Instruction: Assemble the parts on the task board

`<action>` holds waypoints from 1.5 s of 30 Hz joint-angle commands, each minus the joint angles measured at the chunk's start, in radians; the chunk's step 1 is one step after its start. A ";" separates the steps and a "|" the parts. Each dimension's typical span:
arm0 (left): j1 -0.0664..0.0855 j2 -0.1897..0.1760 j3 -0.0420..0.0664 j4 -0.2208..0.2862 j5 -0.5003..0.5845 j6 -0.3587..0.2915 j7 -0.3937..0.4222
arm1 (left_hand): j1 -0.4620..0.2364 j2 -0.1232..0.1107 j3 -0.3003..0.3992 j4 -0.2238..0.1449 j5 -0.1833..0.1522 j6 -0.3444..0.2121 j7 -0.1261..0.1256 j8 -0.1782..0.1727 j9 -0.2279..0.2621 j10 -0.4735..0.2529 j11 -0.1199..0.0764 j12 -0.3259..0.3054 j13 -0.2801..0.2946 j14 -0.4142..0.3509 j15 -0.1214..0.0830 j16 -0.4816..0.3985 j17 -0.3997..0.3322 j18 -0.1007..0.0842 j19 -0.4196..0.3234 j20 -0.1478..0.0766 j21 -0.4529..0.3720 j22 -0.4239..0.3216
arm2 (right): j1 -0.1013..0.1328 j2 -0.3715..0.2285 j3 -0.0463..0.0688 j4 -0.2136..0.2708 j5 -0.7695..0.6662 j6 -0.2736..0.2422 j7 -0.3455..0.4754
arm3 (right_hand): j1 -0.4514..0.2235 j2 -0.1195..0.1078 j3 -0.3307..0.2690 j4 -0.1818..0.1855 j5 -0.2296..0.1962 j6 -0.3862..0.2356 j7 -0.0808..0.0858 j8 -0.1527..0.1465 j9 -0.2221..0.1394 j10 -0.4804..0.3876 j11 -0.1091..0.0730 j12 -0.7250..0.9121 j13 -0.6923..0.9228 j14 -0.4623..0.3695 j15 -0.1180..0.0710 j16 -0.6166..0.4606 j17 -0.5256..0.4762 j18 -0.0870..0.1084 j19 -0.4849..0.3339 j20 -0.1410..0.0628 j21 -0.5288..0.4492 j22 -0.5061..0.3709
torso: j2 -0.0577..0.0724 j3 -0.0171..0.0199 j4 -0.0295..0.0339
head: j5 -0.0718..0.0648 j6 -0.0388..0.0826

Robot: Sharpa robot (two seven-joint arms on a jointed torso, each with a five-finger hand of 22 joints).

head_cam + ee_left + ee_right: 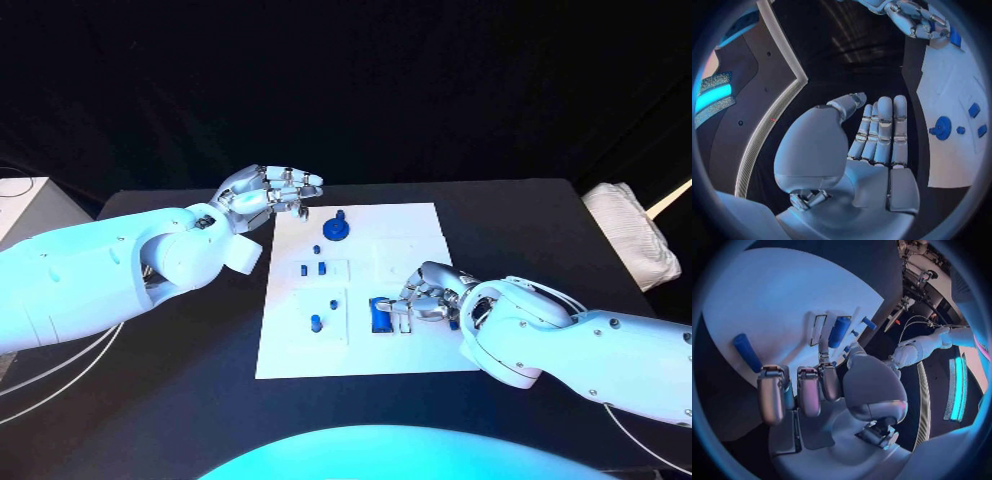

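The right robot hand (427, 296) is held above the board (411, 222), near its right edge, fingers curled down over a blue block (381, 316) that stands in a recess there; whether it truly grips the block, or touches it at all, I cannot tell. In the right wrist view a blue peg (747, 352) lies loose on the board just beside the fingers (809, 390).

The left robot hand (268, 190) hovers above the tabletop (173, 400) at the board's far left corner, holding nothing, fingers straight and side by side. Near it a round blue disc (336, 229) sits on the board, with smaller blue parts (322, 268) further toward the middle.
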 commanded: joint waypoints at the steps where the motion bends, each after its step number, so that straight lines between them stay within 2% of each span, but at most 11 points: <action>1: 0.001 0.000 0.001 0.003 -0.002 0.015 0.004 | 0.000 0.003 -0.007 -0.001 0.004 -0.006 0.000 0.003 0.001 -0.004 0.000 0.005 0.000 -0.007 0.001 -0.006 -0.001 0.007 0.006 -0.001 -0.005 -0.001 | 0.001 -0.020 0.002 0.019 -0.019 -0.028 0.059 | 0.067 -0.005 -0.001 -0.010 0.002 -0.011 0.002 0.006 0.001 0.016 -0.005 -0.001 0.108 0.082 -0.009 -0.006 0.143 -0.005 0.087 -0.009 -0.002 0.241 | 0.000 0.0008 -0.0009 | 0.000 0.001; 5: 0.000 0.001 0.001 0.002 -0.002 0.015 0.004 | 0.000 0.003 -0.007 -0.001 0.004 -0.006 0.000 0.003 0.001 -0.004 0.000 0.005 0.000 -0.007 0.001 -0.006 -0.001 0.007 0.006 -0.001 -0.005 -0.001 | 0.009 -0.056 0.003 0.042 0.013 -0.056 0.107 | 0.178 -0.015 0.012 -0.018 -0.045 -0.017 0.003 0.004 -0.002 0.016 -0.004 -0.003 0.112 0.083 -0.008 -0.005 0.147 -0.006 0.088 -0.009 0.000 0.242 | 0.000 0.0002 -0.0014 | -0.002 0.003; 8: 0.000 0.000 0.001 0.002 -0.002 0.014 0.005 | 0.000 0.003 -0.007 -0.001 0.004 -0.006 0.000 0.003 0.001 -0.004 0.000 0.005 0.000 -0.007 0.001 -0.006 -0.001 0.007 0.006 -0.001 -0.005 -0.001 | 0.015 -0.091 0.004 0.055 0.069 -0.101 0.141 | 0.279 -0.026 0.046 -0.041 -0.041 -0.053 0.017 -0.021 -0.017 0.002 0.006 -0.026 0.098 0.079 -0.001 -0.012 0.132 -0.002 0.083 -0.005 -0.022 0.236 | 0.000 0.0000 -0.0011 | -0.005 0.005; 10: 0.000 0.000 0.001 0.003 -0.002 0.014 0.006 | 0.000 0.003 -0.007 -0.001 0.004 -0.006 0.000 0.003 0.001 -0.004 0.000 0.005 0.000 -0.007 0.001 -0.006 -0.001 0.007 0.006 -0.001 -0.005 -0.001 | 0.017 -0.112 0.004 0.060 0.084 -0.121 0.151 | 0.304 -0.030 0.058 -0.043 -0.033 -0.073 0.028 -0.038 -0.026 -0.001 0.015 -0.030 0.097 0.079 0.007 -0.013 0.131 -0.002 0.082 0.001 -0.025 0.235 | 0.001 -0.0002 -0.0014 | -0.007 0.007; 16: 0.000 -0.002 0.001 0.003 -0.003 0.013 0.008 | 0.000 0.003 -0.007 -0.001 0.004 -0.006 0.000 0.003 0.001 -0.004 0.000 0.005 0.000 -0.007 0.001 -0.006 -0.001 0.007 0.006 -0.001 -0.005 -0.001 | 0.025 -0.187 0.004 0.072 0.078 -0.143 0.154 | 0.300 -0.040 0.057 -0.034 -0.029 -0.068 0.030 -0.039 -0.028 -0.001 0.018 -0.028 0.099 0.080 0.010 -0.010 0.137 -0.003 0.083 0.004 -0.018 0.237 | 0.000 0.0013 -0.0040 | -0.014 0.008; 20: 0.000 -0.003 0.001 0.006 -0.003 0.012 0.010 | 0.000 0.003 -0.007 -0.001 0.004 -0.006 0.000 0.003 0.001 -0.004 0.000 0.005 0.000 -0.007 0.001 -0.006 -0.001 0.007 0.006 -0.001 -0.005 -0.001 | 0.027 -0.234 0.004 0.075 0.044 -0.102 0.125 | 0.280 -0.058 0.054 -0.003 -0.039 -0.051 0.027 -0.035 -0.028 0.000 0.017 -0.028 0.101 0.081 0.010 -0.008 0.143 -0.004 0.085 0.007 -0.010 0.239 | 0.002 0.0001 -0.0001 | -0.026 0.009; 25: 0.000 -0.005 0.001 0.008 -0.004 0.011 0.010 | 0.000 0.003 -0.007 -0.001 0.004 -0.006 0.000 0.003 0.001 -0.004 0.000 0.005 0.000 -0.007 0.001 -0.006 -0.001 0.007 0.006 -0.001 -0.005 -0.001 | 0.021 -0.263 0.002 0.066 0.012 -0.065 0.102 | 0.266 -0.060 0.056 0.004 -0.038 -0.035 0.022 -0.029 -0.026 0.008 0.013 -0.015 0.111 0.084 0.008 -0.003 0.155 -0.007 0.089 0.006 0.008 0.244 | 0.001 0.0001 -0.0025 | -0.027 0.008; 31: 0.000 -0.004 0.001 0.007 -0.004 0.012 0.010 | 0.000 0.003 -0.007 -0.001 0.004 -0.006 0.000 0.003 0.001 -0.004 0.000 0.005 0.000 -0.007 0.001 -0.006 -0.001 0.007 0.006 -0.001 -0.005 -0.001 | -0.004 -0.261 0.000 0.057 -0.024 -0.052 0.073 | 0.248 -0.062 0.058 0.005 -0.035 -0.022 0.017 -0.024 -0.026 0.012 0.009 -0.011 0.114 0.085 0.004 -0.002 0.158 -0.008 0.090 0.004 0.013 0.245 | 0.001 0.0023 -0.0052 | -0.028 0.007; 33: 0.000 -0.003 0.001 0.007 -0.004 0.013 0.010 | 0.000 0.003 -0.007 -0.001 0.004 -0.006 0.000 0.003 0.001 -0.004 0.000 0.005 0.000 -0.007 0.001 -0.006 -0.001 0.007 0.006 -0.001 -0.005 -0.001 | -0.012 -0.256 0.000 0.051 -0.038 -0.050 0.060 | 0.241 -0.065 0.058 0.006 -0.036 -0.020 0.016 -0.024 -0.026 0.012 0.008 -0.011 0.115 0.085 0.004 -0.001 0.159 -0.008 0.090 0.003 0.015 0.245 | 0.000 0.0021 -0.0058 | -0.027 0.007; 36: 0.000 -0.003 0.001 0.007 -0.004 0.014 0.011 | 0.000 0.003 -0.007 -0.001 0.004 -0.006 0.000 0.003 0.001 -0.004 0.000 0.005 0.000 -0.007 0.001 -0.006 -0.001 0.007 0.006 -0.001 -0.005 -0.001 | -0.024 -0.245 0.000 0.040 -0.053 -0.046 0.043 | 0.231 -0.066 0.059 0.006 -0.037 -0.014 0.014 -0.021 -0.025 0.013 0.006 -0.011 0.116 0.085 0.002 -0.001 0.160 -0.009 0.091 0.002 0.017 0.246 | -0.002 0.0002 -0.0021 | -0.030 0.006; 45: 0.000 -0.003 0.001 0.006 -0.004 0.016 0.011 | 0.000 0.003 -0.007 -0.001 0.004 -0.006 0.000 0.003 0.001 -0.004 0.000 0.005 0.000 -0.007 0.001 -0.006 -0.001 0.007 0.006 -0.001 -0.005 -0.001 | -0.042 -0.211 -0.001 0.015 -0.084 -0.035 0.014 | 0.231 -0.065 0.063 0.004 -0.037 -0.011 0.012 -0.020 -0.025 0.015 0.005 -0.008 0.118 0.085 0.001 0.000 0.162 -0.009 0.091 0.001 0.019 0.246 | 0.001 0.0001 -0.0013 | -0.029 0.008</action>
